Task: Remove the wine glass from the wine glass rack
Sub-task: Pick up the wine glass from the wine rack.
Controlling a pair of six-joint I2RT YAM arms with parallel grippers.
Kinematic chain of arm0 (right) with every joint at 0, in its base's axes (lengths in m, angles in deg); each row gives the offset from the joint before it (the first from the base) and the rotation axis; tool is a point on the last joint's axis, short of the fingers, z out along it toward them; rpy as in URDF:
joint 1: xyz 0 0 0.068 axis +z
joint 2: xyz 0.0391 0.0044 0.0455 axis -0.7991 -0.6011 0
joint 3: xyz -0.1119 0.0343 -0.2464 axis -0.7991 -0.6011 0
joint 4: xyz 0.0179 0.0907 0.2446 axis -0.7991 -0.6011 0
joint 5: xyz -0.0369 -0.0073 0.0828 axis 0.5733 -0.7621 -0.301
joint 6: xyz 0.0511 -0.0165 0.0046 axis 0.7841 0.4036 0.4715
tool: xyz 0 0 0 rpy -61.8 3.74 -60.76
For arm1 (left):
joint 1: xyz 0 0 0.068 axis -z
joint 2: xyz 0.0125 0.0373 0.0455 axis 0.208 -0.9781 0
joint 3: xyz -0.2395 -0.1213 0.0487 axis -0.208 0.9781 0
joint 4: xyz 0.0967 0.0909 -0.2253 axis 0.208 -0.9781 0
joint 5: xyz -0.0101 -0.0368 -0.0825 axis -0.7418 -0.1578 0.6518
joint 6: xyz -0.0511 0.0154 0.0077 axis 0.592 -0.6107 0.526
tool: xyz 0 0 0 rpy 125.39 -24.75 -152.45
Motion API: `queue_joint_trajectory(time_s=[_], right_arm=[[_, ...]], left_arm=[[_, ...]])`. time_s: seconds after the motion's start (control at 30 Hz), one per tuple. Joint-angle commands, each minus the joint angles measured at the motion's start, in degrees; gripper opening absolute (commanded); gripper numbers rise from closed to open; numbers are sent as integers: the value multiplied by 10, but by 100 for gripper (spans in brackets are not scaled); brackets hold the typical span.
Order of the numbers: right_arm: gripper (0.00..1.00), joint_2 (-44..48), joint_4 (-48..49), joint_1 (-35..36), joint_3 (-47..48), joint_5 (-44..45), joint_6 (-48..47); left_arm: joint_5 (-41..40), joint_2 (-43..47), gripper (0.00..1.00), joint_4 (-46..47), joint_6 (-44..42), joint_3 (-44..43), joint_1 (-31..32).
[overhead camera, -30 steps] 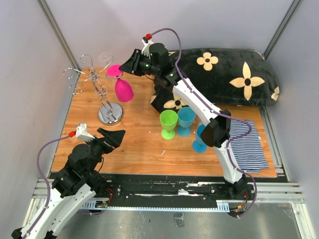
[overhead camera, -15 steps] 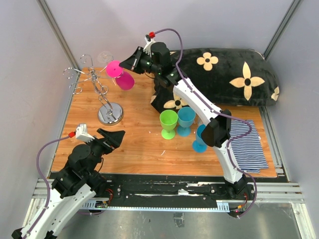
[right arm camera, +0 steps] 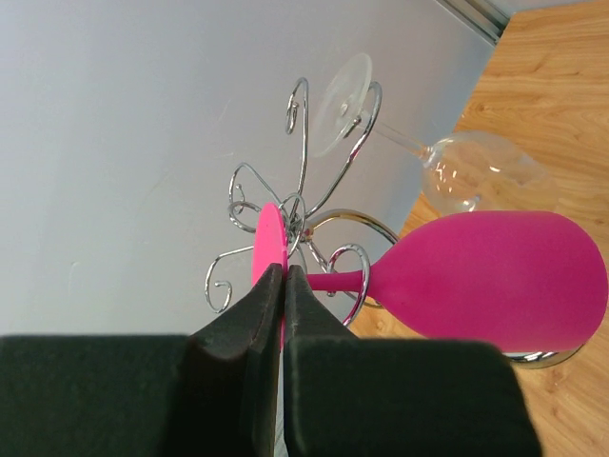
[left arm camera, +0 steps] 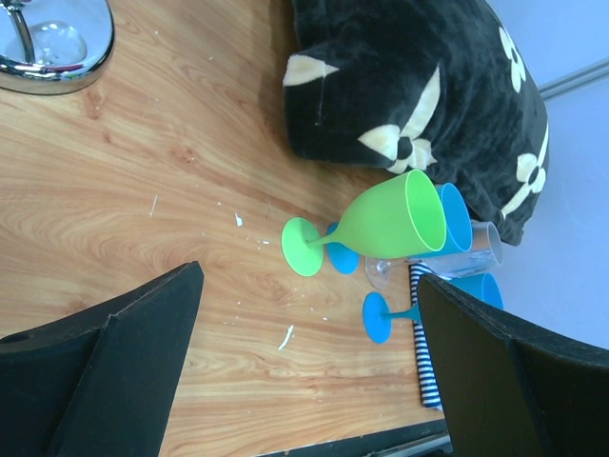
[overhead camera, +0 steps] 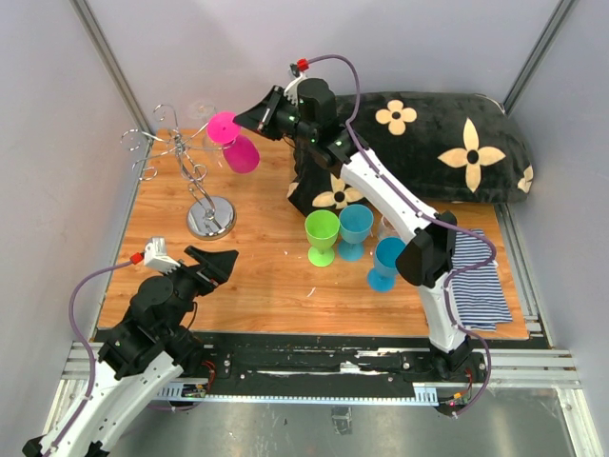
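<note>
Right gripper [right arm camera: 283, 274] jaws pinched shut on the flat foot of the pink wine glass [right arm camera: 495, 276]. The glass is tilted and held up just right of the rack [overhead camera: 210, 218] top. Its stem sits at a curled hook; can't tell if it's clear of it. Clear glass [right arm camera: 476, 171] hangs on another hook. Rack is thin chrome wire on a round shiny base, far left, near the left wall [overhead camera: 57, 143]. Bare wood table [overhead camera: 257, 286] between base and the green goblet [overhead camera: 322, 230]. Two smooth blue goblets [overhead camera: 356, 225] beside it. Plush black flowered cushion [overhead camera: 447, 143] far right, striped cloth [overhead camera: 481, 281] at right edge. Left gripper [left arm camera: 309, 278] jaws wide, empty, near left.
</note>
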Motion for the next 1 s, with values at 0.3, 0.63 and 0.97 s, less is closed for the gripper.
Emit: queue_joint_trajectory(time_s=[0.3, 0.63, 0.97], right_arm=[[1, 27, 5, -5, -13, -36, 17], [1, -27, -35, 10, 53, -54, 20], [1, 7, -33, 21, 11, -32, -6]], left_arm=[[-19, 16, 100, -4, 10, -12, 1], [-23, 13, 100, -2, 7, -13, 1], [-21, 13, 100, 11, 9, -8, 1]])
